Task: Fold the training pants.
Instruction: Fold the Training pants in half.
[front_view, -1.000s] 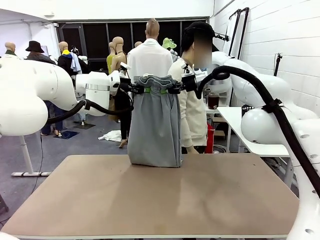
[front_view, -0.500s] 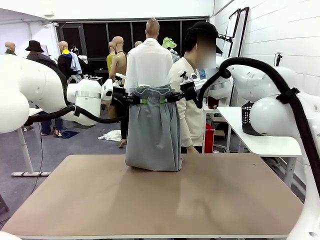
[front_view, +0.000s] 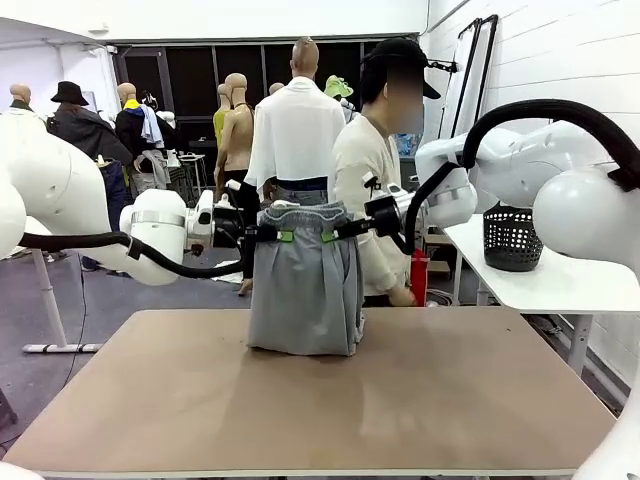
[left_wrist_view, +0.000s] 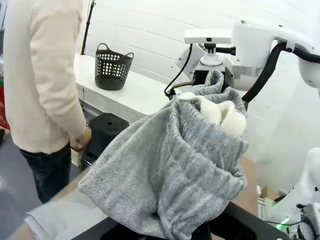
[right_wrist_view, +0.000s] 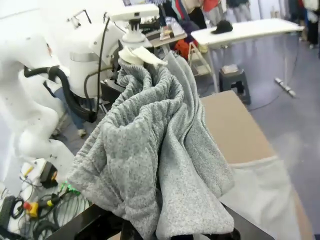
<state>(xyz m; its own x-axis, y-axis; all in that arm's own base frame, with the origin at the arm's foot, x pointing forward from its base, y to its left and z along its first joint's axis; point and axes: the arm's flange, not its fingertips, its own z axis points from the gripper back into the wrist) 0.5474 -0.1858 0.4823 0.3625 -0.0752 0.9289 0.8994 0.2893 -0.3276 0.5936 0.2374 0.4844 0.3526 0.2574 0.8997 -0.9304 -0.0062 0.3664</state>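
The light grey training pants (front_view: 305, 285) hang by their gathered waistband between my two grippers over the far middle of the table (front_view: 300, 400). Their lower end rests bunched on the tabletop. My left gripper (front_view: 272, 236) is shut on the waistband's left end, and my right gripper (front_view: 337, 234) is shut on its right end. In the left wrist view the bunched grey waistband of the pants (left_wrist_view: 185, 165) covers my fingers. The right wrist view shows the pants (right_wrist_view: 155, 150) the same way, with the left arm beyond.
A person in a cream top (front_view: 365, 190) stands right behind the pants at the table's far edge, one hand (front_view: 403, 297) near the tabletop. A white side table with a black basket (front_view: 511, 238) stands to the right.
Both grippers have come down with the waistband, and more of the pants' lower end now lies bunched on the table. The person has shifted slightly.
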